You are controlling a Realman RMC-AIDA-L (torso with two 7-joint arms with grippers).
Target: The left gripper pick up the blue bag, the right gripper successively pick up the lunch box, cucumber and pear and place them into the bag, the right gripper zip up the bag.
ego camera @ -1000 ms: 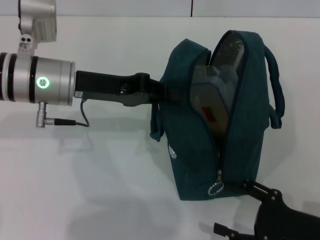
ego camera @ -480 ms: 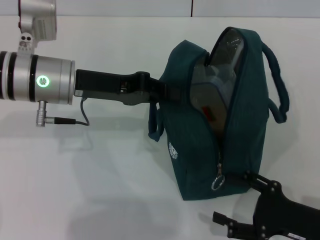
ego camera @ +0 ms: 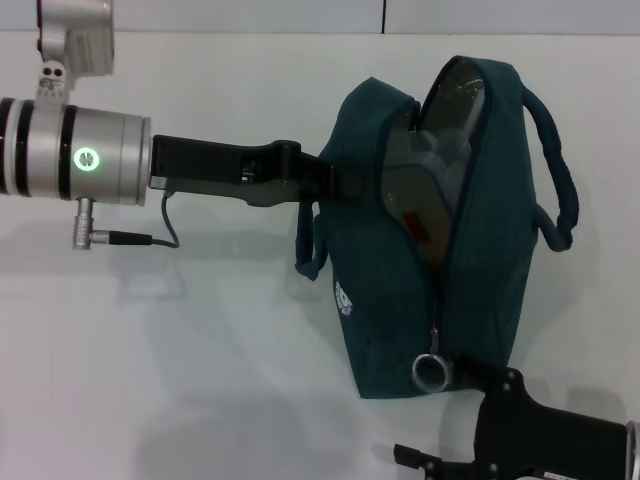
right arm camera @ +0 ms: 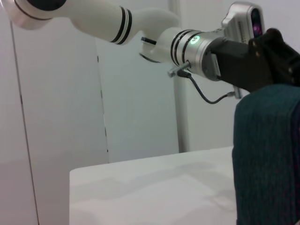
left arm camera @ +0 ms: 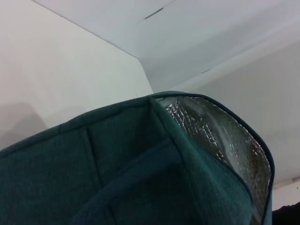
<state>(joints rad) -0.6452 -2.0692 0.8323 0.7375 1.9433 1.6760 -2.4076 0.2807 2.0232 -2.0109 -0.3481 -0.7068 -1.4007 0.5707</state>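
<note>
The blue bag [ego camera: 400, 300] stands upright on the white table, its top gaping and silver lining [left arm camera: 211, 131] showing. The lunch box [ego camera: 420, 185] sits on end inside it. My left gripper [ego camera: 335, 185] reaches in from the left and is shut on the bag's left wall near the rim; a loop handle [ego camera: 310, 245] hangs below it. My right gripper [ego camera: 432, 412] is at the bag's near bottom corner, open, with its upper fingertip [ego camera: 470, 370] right beside the ring zipper pull [ego camera: 431, 371]. The cucumber and the pear are out of view.
The white table [ego camera: 200, 380] spreads to the left and front of the bag. The left arm's silver cylinder [ego camera: 90, 160] with its green light hangs over the table's left side, a cable looping below it. The right wrist view shows that arm [right arm camera: 187, 47] above the bag's side [right arm camera: 267, 154].
My right gripper has moved left and closer to the bag's bottom corner. The ring zipper pull has turned to face out from the bag. The bag's far handle swung slightly right.
</note>
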